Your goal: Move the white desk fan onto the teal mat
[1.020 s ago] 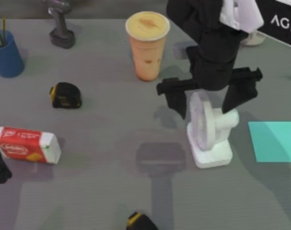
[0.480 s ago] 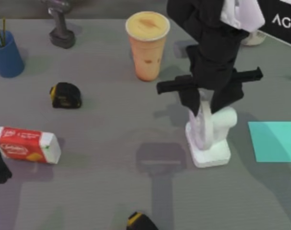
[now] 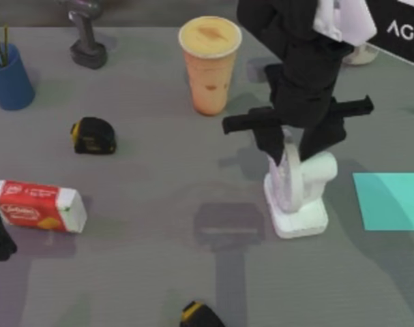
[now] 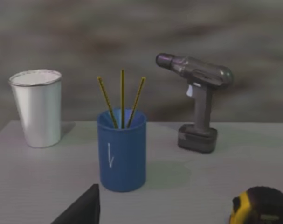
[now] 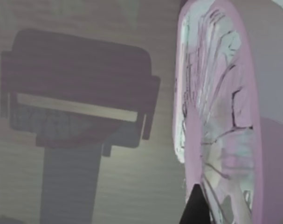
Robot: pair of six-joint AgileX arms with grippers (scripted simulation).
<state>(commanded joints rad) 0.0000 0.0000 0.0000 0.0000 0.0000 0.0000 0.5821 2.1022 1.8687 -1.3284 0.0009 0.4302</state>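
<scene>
Top view: right gripper [image 3: 293, 145] clamped across round head of white desk fan [image 3: 297, 191], base on table just left of teal mat [image 3: 389, 200]. Left arm parked at left edge. Risk: thin grille grip, could tilt or slip on lifting.

"agi" – cut-off white letters on black panel [image 3: 403, 30].

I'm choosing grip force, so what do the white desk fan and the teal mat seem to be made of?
The white desk fan, with the right gripper closed around its round head, looks like rigid, smooth matte plastic: one uniform white, moulded grille ribs showing in the right wrist view. The teal mat looks like a thin flat matte sheet, perhaps rubber or foam; its plain surface leaves that open.
</scene>
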